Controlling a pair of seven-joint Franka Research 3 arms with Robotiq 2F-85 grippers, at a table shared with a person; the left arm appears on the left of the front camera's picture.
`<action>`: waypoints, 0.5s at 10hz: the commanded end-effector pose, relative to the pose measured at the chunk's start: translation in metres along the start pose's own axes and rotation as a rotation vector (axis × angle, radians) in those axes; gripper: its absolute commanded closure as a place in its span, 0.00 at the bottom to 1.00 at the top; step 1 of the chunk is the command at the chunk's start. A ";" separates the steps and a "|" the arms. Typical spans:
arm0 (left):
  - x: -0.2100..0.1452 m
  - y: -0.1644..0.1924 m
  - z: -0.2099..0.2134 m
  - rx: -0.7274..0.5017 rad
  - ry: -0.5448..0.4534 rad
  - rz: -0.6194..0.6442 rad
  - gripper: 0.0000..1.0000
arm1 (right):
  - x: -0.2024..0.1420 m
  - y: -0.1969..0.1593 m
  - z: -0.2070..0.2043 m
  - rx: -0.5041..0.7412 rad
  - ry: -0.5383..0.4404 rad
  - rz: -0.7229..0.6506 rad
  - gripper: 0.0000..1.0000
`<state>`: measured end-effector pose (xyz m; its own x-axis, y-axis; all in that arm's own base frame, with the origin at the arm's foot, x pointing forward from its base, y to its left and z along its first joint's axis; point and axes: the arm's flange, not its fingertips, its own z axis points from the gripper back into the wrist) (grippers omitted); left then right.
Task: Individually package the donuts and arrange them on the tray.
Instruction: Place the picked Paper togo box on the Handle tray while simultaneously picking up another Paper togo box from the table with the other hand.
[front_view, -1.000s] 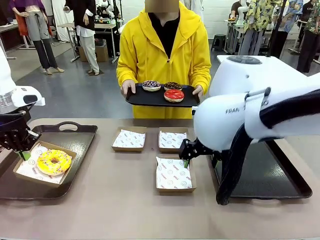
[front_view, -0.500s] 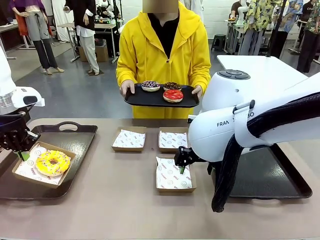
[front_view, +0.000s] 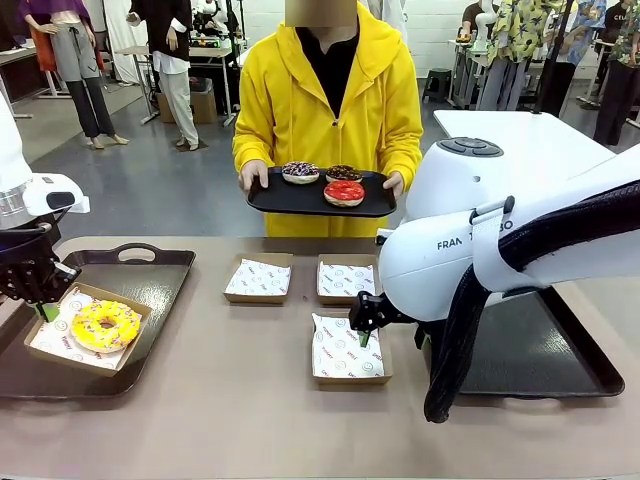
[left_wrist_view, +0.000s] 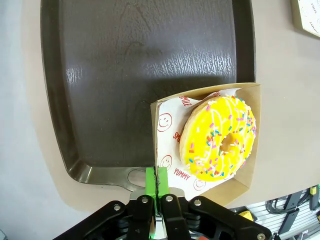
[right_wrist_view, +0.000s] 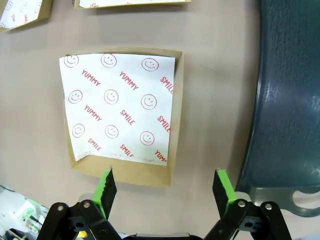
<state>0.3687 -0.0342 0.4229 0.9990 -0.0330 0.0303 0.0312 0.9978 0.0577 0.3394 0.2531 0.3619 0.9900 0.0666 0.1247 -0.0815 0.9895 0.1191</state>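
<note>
**Front view:** At eight o'clock the left tool (front_view: 42, 306) is clamped on the edge of the box (front_view: 126, 301) that holds the yellow donut (front_view: 105, 325). This box is held above the left tray (front_view: 150, 275). In the middle, the right tool (front_view: 364, 326) hangs over an empty box (front_view: 345, 358) on the surface (front_view: 220, 410). At twelve o'clock a person holds a black tray (front_view: 285, 200) with the red donut (front_view: 344, 192) and two chocolate donuts (front_view: 300, 171).

**Left wrist view:** At six o'clock the left tool (left_wrist_view: 156, 176) is pinched tight on the box (left_wrist_view: 210, 90). The yellow donut (left_wrist_view: 220, 137) lies at four o'clock.

**Right wrist view:** The right tool (right_wrist_view: 164, 175) is wide apart and holds nothing. The empty box (right_wrist_view: 120, 105) lies just left of the centre.

I think one donut is packed. Next, the left tool should set the box down and let go gently so it does not drag the box. The next donut then goes in the empty box.
</note>
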 end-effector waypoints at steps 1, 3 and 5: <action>0.000 0.000 0.000 0.000 0.000 0.000 0.99 | -0.001 0.003 -0.005 -0.043 -0.034 -0.012 0.00; 0.003 0.000 -0.007 -0.021 -0.017 0.042 0.99 | 0.001 0.005 -0.016 -0.070 -0.051 -0.028 0.00; 0.007 0.001 -0.017 -0.002 -0.013 0.057 0.99 | 0.002 0.009 -0.028 -0.090 -0.061 -0.048 0.00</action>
<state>0.3723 -0.0331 0.4167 0.9996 -0.0061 0.0285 0.0047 0.9987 0.0501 0.3398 0.2571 0.3504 0.9872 0.0535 0.1503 -0.0636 0.9960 0.0632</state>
